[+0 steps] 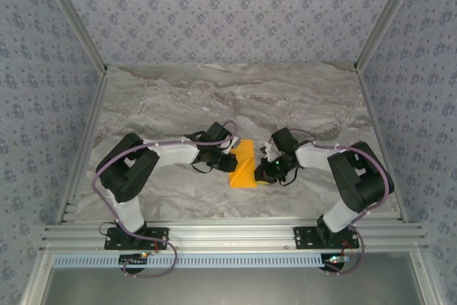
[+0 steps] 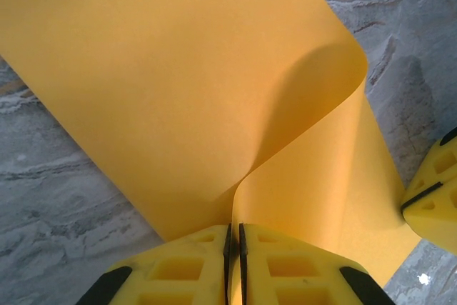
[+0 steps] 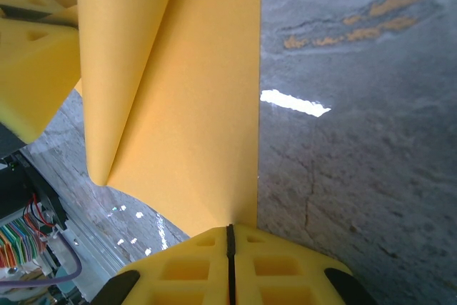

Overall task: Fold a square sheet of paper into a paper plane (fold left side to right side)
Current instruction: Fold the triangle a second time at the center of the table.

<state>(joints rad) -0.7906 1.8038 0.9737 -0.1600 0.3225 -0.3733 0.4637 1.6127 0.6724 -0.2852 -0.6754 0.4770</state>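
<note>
Paper sheet [image 2: 164, 91] curled, pinched tight by left pincer [image 2: 234, 237], right pincer [image 3: 230, 237]

Grey-veined marble tabletop [image 1: 214, 98], floral-patterned wall panels [image 1: 228, 5], aluminium rail frame [image 1: 235, 235] along near edge

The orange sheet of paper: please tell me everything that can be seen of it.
The square sheet of paper is thin, matte, plain bright orange and unmarked. It sits at the near middle of the marble table, partly lifted and curled over itself in a soft bend, not pressed into a flat crease. The left pincer is shut on one edge, and the right pincer is shut on another.
</note>
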